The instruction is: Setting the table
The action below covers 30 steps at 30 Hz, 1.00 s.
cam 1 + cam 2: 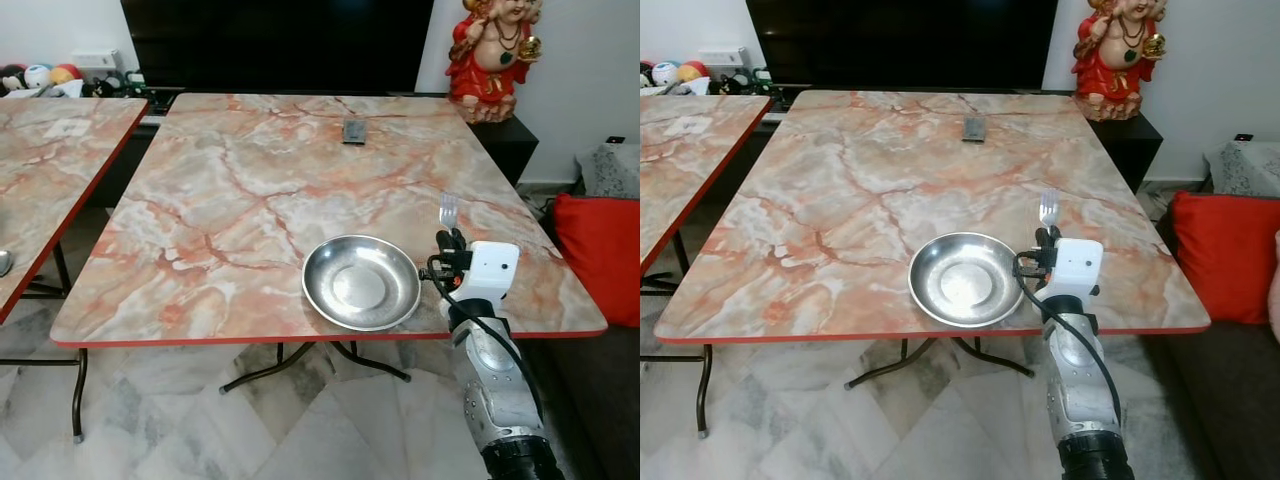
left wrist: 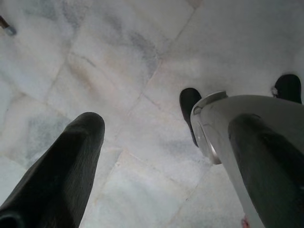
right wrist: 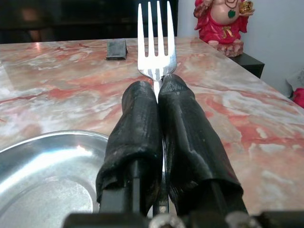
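Observation:
A shiny steel plate [image 1: 361,283] sits near the front edge of the marbled orange table [image 1: 250,190]. Just to its right, my right gripper [image 1: 451,240] is shut on a silver fork [image 1: 448,210], whose tines stick out past the fingertips and point toward the far side of the table. In the right wrist view the fork [image 3: 156,42] is pinched between the two black fingers [image 3: 135,123], with the plate [image 3: 42,175] beside them. My left gripper [image 2: 156,142] hangs open over the marble floor.
A small dark object [image 1: 354,131] lies at the far middle of the table. A red and gold statue [image 1: 493,55] stands on a dark cabinet at the back right. A second marbled table [image 1: 50,150] is on the left, a red cushion [image 1: 600,255] on the right.

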Tool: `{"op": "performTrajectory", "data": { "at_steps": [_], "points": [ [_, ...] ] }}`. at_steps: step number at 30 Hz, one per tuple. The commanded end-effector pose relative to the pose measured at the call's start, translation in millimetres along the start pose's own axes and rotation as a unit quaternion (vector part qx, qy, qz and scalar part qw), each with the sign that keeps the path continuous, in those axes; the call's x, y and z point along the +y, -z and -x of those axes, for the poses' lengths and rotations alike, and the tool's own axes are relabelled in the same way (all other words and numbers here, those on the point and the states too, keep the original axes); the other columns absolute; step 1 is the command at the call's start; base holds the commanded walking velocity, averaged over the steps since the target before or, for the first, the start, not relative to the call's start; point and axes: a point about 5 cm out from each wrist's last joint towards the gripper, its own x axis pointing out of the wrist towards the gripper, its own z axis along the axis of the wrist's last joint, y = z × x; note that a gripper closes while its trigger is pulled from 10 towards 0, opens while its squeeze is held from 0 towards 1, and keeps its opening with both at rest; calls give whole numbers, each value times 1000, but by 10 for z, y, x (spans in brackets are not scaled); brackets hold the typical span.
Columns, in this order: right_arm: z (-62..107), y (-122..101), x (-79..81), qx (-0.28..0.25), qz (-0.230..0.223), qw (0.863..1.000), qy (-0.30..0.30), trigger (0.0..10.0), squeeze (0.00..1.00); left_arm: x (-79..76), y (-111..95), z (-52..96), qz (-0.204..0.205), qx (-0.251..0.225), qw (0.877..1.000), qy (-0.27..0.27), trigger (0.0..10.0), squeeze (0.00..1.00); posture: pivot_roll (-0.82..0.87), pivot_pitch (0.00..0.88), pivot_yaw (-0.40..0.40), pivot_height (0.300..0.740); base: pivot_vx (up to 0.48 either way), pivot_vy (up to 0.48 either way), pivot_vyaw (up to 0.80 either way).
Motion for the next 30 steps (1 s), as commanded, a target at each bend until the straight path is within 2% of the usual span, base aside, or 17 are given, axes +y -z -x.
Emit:
{"op": "performTrajectory", "data": {
  "at_steps": [1,13,22,30],
  "points": [
    [8,19,16,6,3,1000,-3,10000,0,12,81,21,-5,17,1000,2,10000,0,-5,107,-19,740,296,0,0],
    [-54,-40,-46,-3,1,1000,16,10000,0,2,76,21,-4,13,1000,4,10000,0,-7,109,-16,740,354,0,0],
    [-64,-79,-113,-11,0,999,41,10000,0,-40,58,14,-12,10,1000,15,10000,0,-6,111,-17,740,0,0,0],
    [29,-73,-266,4,15,996,83,10000,0,-56,69,17,-16,11,1000,17,10000,0,-11,117,-18,740,0,0,0]
  ]
}}
